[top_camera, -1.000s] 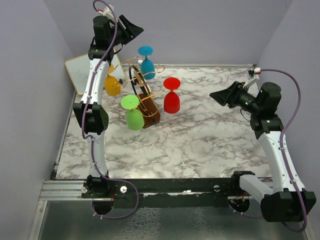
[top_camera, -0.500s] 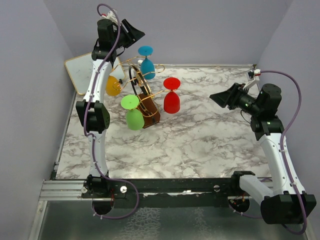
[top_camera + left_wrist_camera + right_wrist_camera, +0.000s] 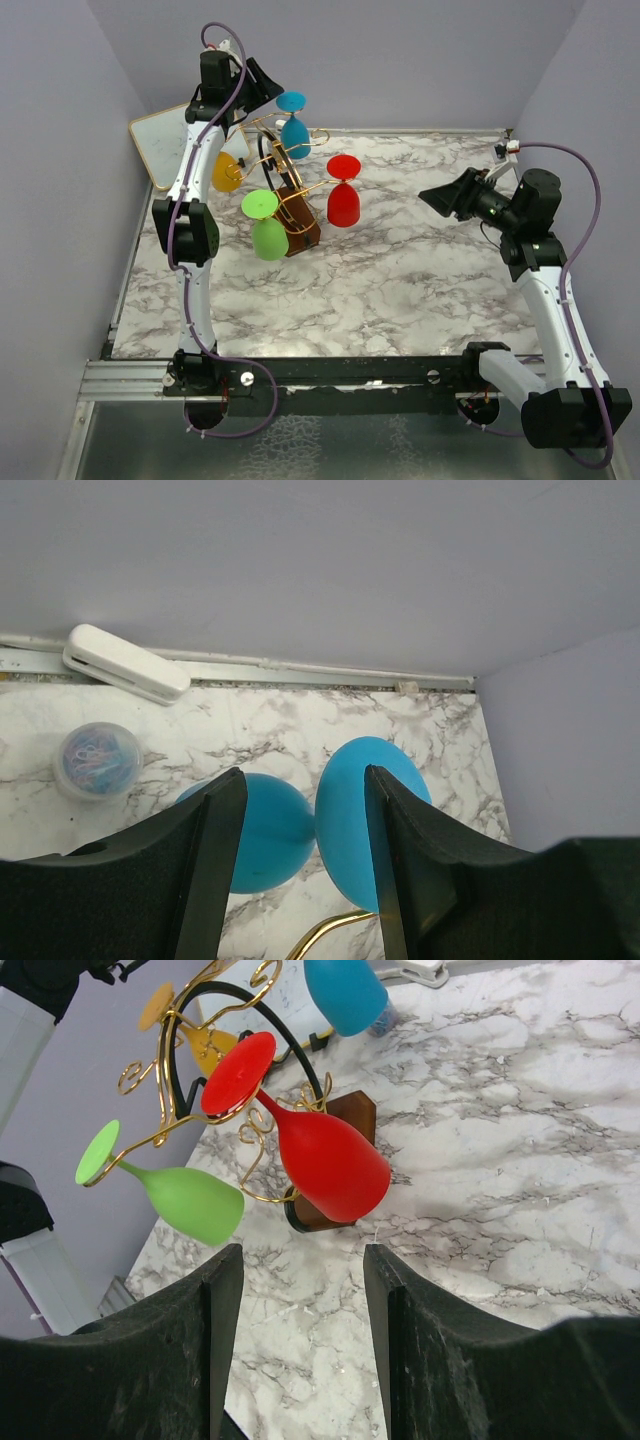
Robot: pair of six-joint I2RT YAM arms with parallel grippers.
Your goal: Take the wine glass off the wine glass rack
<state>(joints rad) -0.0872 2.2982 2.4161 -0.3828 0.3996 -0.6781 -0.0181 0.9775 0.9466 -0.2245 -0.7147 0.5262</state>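
On veined marble, a curled gold-wire rack hangs smooth glasses — left fingers and right fingers parted, empty.

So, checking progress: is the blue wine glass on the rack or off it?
On: the blue wine glass hangs bowl-down, foot up, from the gold wire of the rack.

Table: white-grey marble pattern. The wine glass rack is stood on the far left part (on a brown wooden block). A white board is seen at the far left corner. A white stapler and a clear tub of coloured clips are set near the far edge.
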